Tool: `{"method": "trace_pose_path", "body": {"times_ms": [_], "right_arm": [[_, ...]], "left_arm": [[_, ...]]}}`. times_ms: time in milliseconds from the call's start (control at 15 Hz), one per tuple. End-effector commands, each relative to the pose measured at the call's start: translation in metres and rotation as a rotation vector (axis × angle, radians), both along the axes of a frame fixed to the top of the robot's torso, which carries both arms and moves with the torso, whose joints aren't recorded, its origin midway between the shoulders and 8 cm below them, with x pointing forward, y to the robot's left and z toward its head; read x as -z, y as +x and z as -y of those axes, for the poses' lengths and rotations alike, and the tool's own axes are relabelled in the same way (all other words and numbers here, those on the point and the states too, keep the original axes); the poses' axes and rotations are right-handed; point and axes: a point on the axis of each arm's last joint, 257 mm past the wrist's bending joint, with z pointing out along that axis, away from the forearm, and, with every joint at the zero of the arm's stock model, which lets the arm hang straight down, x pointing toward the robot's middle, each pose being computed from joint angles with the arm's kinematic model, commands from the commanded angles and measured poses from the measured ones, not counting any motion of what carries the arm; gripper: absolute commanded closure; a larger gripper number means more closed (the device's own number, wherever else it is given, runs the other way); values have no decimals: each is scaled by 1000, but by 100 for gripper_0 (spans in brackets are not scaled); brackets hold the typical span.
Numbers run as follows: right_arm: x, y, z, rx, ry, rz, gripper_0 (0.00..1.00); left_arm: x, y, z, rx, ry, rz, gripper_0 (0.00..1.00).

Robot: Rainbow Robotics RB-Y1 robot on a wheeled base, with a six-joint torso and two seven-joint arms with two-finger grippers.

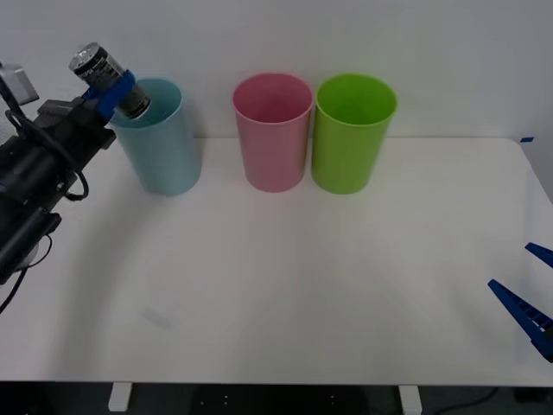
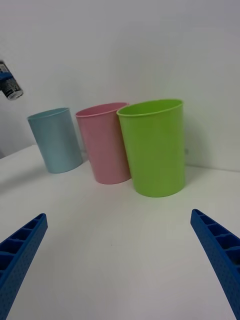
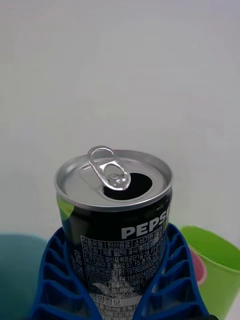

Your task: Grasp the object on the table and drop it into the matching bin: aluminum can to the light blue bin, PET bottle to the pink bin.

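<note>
My left gripper [image 1: 115, 92] is shut on the aluminum can [image 1: 108, 79], a small dark-sided can with a shiny opened pull-tab top [image 3: 114, 177]. It holds the can tilted in the air at the left rim of the light blue bin [image 1: 162, 137], above its opening. The can [image 2: 10, 86] hangs above and left of the light blue bin [image 2: 55, 140] in the right wrist view. The pink bin [image 1: 272, 130] stands just right of the blue one. My right gripper [image 1: 529, 294] is held open well above the table at the table's right edge.
A lime green bin [image 1: 352, 131] stands right of the pink bin, all three in a row at the back of the white table [image 1: 285, 285]. Behind them is a plain white wall.
</note>
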Motion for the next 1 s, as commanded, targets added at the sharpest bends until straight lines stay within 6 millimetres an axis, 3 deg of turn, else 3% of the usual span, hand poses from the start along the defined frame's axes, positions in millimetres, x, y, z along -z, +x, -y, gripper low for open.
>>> {"method": "trace_pose_path", "body": {"times_ms": [67, 467, 1000], "right_arm": [[0, 0, 0, 0, 0, 0, 0], [0, 0, 0, 0, 0, 0, 0], [0, 0, 0, 0, 0, 0, 0]], "left_arm": [[4, 24, -6, -38, 37, -13, 100], [14, 78, -9, -110, 167, -31, 100], [7, 117, -25, -175, 222, -64, 100]]}}
